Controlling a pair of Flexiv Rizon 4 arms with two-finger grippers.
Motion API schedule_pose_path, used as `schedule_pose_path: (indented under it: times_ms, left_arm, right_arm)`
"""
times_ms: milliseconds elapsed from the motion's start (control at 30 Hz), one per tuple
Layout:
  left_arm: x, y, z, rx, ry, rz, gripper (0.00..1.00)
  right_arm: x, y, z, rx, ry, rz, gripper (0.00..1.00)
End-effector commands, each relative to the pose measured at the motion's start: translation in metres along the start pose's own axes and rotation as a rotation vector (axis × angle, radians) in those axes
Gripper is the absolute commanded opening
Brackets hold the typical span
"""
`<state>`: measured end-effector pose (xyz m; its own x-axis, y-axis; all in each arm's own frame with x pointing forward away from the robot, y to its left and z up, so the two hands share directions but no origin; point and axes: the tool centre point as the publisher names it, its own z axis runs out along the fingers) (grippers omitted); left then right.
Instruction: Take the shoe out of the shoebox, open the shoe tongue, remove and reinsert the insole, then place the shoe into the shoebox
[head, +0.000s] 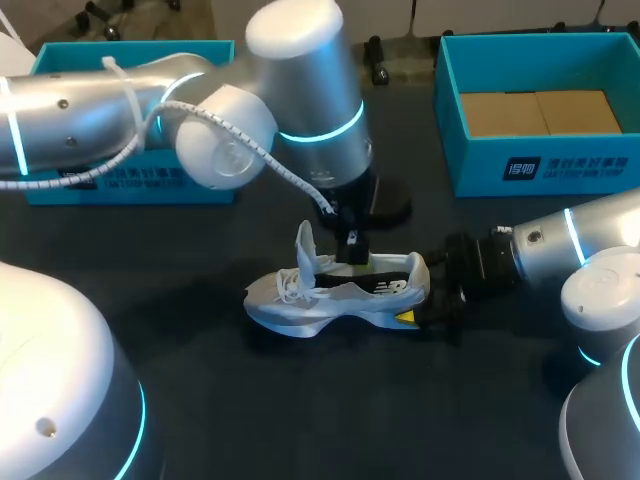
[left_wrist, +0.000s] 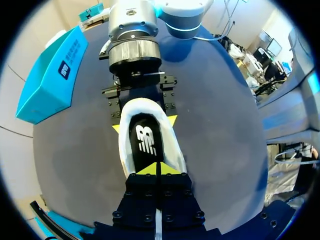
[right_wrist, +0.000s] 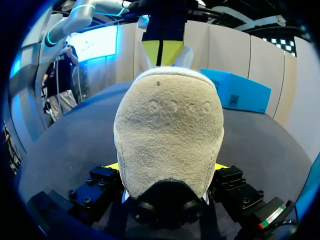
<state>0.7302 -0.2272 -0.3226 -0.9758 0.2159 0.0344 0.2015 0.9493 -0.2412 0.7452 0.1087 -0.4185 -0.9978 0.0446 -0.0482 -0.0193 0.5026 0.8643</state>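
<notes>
On dark table (head: 150, 270), white shoe (head: 330, 295), right jaws clamping heel, left jaws closed above, teal shoebox (head: 560, 168) behind

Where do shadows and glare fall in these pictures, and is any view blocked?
Head view: the white mesh sneaker throws a faint shadow on the dark table; the silver left arm carries bright glare. Left wrist view: the table is unevenly lit, with bluish shadows by the far arm and along the right edge. Right wrist view: the sneaker's beige heel fills the middle and hides the table behind it.
</notes>
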Motion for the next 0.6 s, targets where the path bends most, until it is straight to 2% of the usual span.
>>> schedule_pose_path:
  times_ms: [33, 433, 600]
  left_arm:
    - [0.0, -0.009, 0.018, -0.009, -0.004, 0.018, 0.0]
    - [0.004, -0.01, 0.055, -0.023, 0.019, 0.032, 0.0]
    - [0.007, -0.008, 0.061, -0.025, 0.044, 0.031, 0.0]
  right_arm:
    - [0.0, 0.001, 0.0, 0.004, 0.0, 0.0, 0.0]
    - [0.0, 0.001, 0.0, 0.004, 0.0, 0.0, 0.0]
    - [0.0, 0.001, 0.0, 0.004, 0.0, 0.0, 0.0]
